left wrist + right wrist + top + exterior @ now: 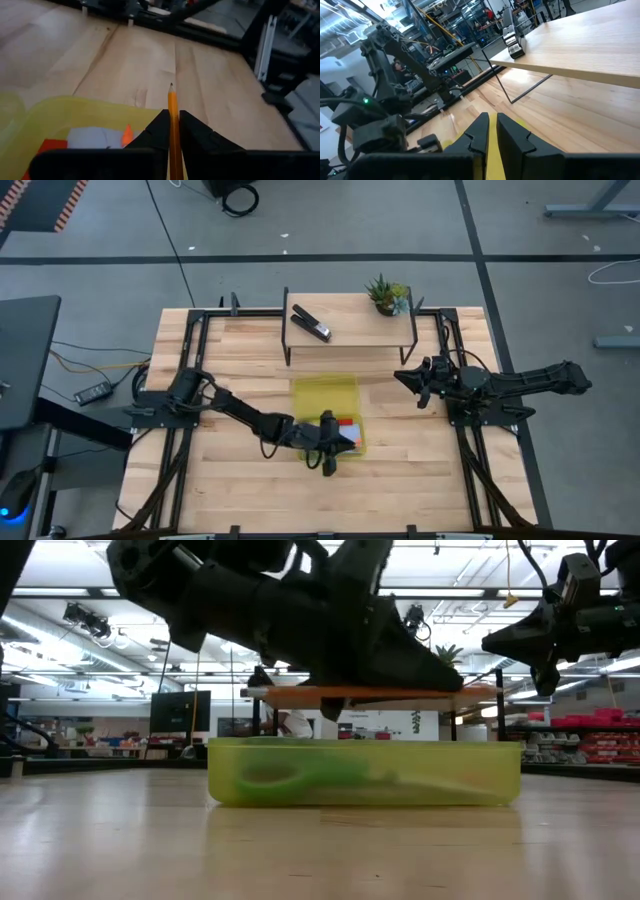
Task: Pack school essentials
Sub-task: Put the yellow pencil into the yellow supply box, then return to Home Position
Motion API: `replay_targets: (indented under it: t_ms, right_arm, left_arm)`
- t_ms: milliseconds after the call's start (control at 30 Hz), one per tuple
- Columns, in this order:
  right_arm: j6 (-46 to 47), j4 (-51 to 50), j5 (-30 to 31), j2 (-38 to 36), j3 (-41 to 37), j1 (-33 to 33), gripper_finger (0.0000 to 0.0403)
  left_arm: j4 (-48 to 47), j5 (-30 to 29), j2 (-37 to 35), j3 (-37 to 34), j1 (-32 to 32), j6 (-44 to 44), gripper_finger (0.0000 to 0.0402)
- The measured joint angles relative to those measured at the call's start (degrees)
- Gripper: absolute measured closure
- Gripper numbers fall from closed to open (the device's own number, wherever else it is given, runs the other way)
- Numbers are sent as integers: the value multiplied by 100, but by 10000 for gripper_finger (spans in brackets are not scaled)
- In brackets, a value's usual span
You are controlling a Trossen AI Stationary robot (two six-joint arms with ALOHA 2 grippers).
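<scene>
The tabletop (pixel 240 480) is pale wood planking framed by dark rails, standing on a grey concrete floor crossed by dark lines, with cables trailing off beyond its left edge. Near the far edge stands a low wooden shelf (pixel 350 325) on thin black legs; a black stapler (pixel 311 324) lies on its left part and a small potted plant (pixel 387 295) sits at its right far corner. In the middle of the tabletop, just in front of the shelf, rests a translucent yellow-green box (pixel 322 392); the low view shows green-handled scissors (pixel 300 778) lying inside it, and the left wrist view shows red, white and orange items in it too, too blurred to tell apart. The left gripper (pixel 327 452) hangs over the box's near right corner, its jaws clenched on an orange pencil (pixel 172 107) whose tip points past the box rim over bare wood. The right gripper (pixel 412 380) hovers off to the right of the shelf's front leg, well apart from the box, its jaws pressed together and holding nothing. Across the table, the low view shows a bright workshop with ceiling lights, shelving and red bins.
</scene>
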Motion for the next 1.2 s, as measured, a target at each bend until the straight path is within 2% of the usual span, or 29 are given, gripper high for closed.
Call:
replay_targets:
  t_ms: [133, 400, 567, 767, 867, 1200]
  right_arm:
    - [2, 0, 0, 0, 0, -1, 361]
    - [1, 2, -2, 0, 0, 0, 361]
    - [0, -1, -2, 0, 0, 0, 361]
    - [0, -1, 0, 0, 0, -1, 361]
    - [-1, -3, 0, 0, 0, -2, 361]
    - [-1, -1, 1, 0, 0, -2, 361]
  left_arm:
    - [-190, -2, 151, 176, -7, 248, 346]
    - [-252, 0, 128, 188, -22, 102, 259]
    - [-506, -2, -263, 184, -47, 121, 228]
    - [-1676, -489, -1066, 179, -37, 163, 245]
    - [-1823, -576, -1445, -46, -14, 145, 264]
    - [-1219, -1067, -3268, -1996, 123, -22, 313]
